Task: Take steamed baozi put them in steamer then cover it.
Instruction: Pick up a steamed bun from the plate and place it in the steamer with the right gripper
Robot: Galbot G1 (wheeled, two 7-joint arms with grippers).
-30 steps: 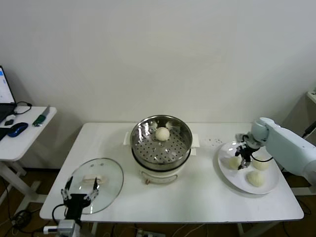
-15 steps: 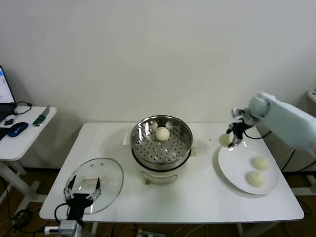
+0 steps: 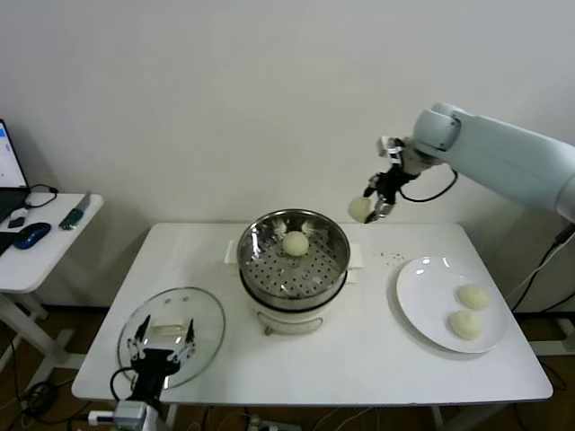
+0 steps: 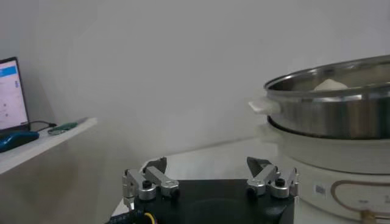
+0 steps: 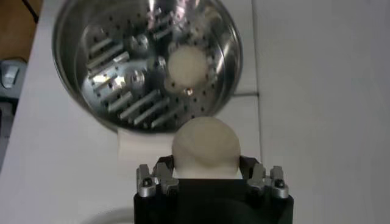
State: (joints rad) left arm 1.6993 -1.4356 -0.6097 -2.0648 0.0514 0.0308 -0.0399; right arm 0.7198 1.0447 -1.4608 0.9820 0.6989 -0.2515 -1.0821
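Right jaws (image 5: 207, 176) clenched on round baozi (image 5: 206, 146), raised beside steamer (image 3: 293, 256).

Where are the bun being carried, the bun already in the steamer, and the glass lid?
Carried bun (image 3: 359, 209), head view: middle of the bun.
Bun in steamer (image 3: 296, 242), head view: top of its dome.
Glass lid (image 3: 205, 325), head view: bare glass near its right edge.

The right gripper (image 3: 375, 199) holds a baozi (image 3: 359, 209) in the air beside the steamer (image 3: 293, 256); the left gripper (image 3: 163, 346) hangs low, fingers spread, over the glass lid (image 3: 171, 336).
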